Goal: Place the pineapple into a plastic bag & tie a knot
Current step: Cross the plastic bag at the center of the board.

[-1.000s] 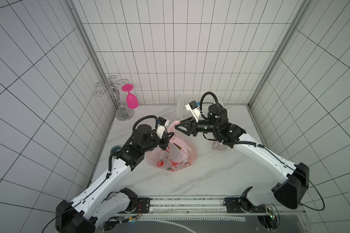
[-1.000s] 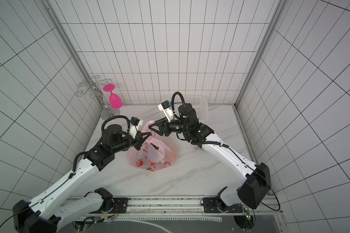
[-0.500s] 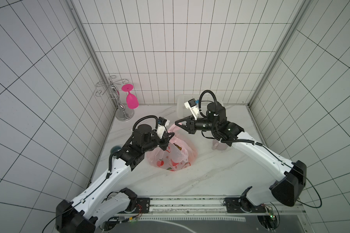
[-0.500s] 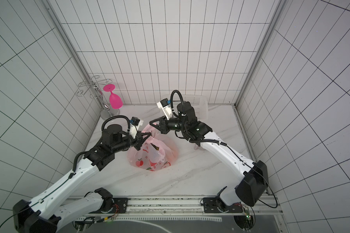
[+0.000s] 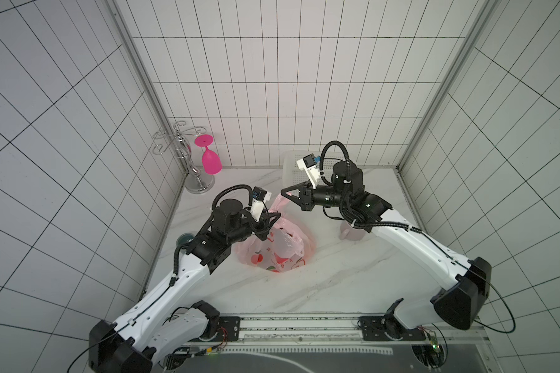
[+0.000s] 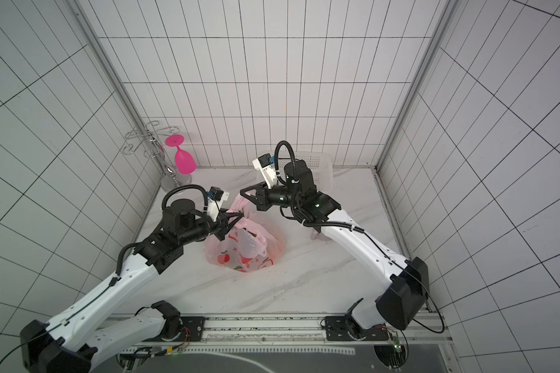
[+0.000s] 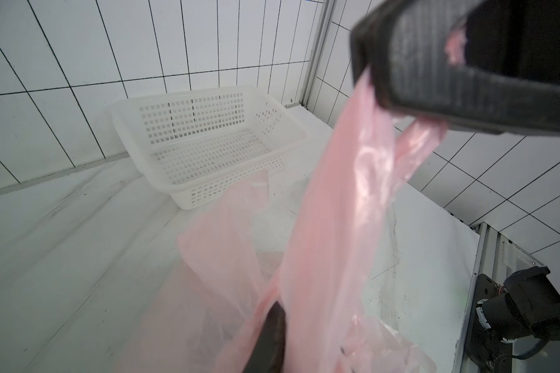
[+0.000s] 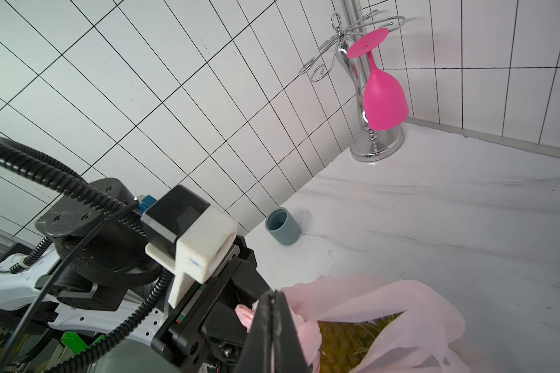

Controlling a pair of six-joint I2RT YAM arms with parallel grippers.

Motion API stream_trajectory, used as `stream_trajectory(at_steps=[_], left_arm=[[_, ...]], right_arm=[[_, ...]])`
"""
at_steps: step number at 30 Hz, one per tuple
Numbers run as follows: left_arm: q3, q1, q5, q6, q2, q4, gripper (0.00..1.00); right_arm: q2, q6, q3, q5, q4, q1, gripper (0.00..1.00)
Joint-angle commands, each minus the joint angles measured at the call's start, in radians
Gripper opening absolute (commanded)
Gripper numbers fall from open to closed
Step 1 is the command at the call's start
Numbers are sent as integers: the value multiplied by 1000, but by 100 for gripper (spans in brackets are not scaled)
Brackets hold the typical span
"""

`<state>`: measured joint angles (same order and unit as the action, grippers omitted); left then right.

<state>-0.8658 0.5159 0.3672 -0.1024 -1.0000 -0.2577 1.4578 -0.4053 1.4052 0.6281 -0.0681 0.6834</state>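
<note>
Now R jaws clamped on plastic bag (image 5: 285, 248); L jaws unclear; basket (image 7: 191, 116) behind.

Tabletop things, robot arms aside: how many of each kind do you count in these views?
plastic bag: 1
pineapple, inside the bag: 1
basket: 1
wine glass: 1
glass rack: 1
cups: 2, grey cup and pale cup
total: 7

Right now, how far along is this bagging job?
Done: the rough yellow-green pineapple sits inside the pale-pink crinkly plastic bag. In hand: the left hand and the right hand each pinch a pink handle strip, held apart. Still to do: no knot shows yet, so the tying remains.
</note>
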Motion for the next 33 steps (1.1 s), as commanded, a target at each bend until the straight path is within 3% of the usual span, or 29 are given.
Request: stream_trajectory(at_steps=[1, 8, 18, 24, 33], left_arm=[[17, -1, -3, -13, -3, 1, 17], [7, -5, -43, -19, -7, -4, 0], [0, -5, -66, -79, -42, 62, 0], [-10, -4, -18, -81, -49, 55, 0], [-15, -1, 37, -83, -16, -28, 0]], right_arm=[[-25, -9, 125, -17, 32, -13, 0], [-101, -28, 32, -21, 40, -18, 0], [-231, -210, -381, 22, 299, 121, 0], [-142, -226, -530, 42, 413, 149, 0], [47, -147, -448, 11, 415, 123, 0]])
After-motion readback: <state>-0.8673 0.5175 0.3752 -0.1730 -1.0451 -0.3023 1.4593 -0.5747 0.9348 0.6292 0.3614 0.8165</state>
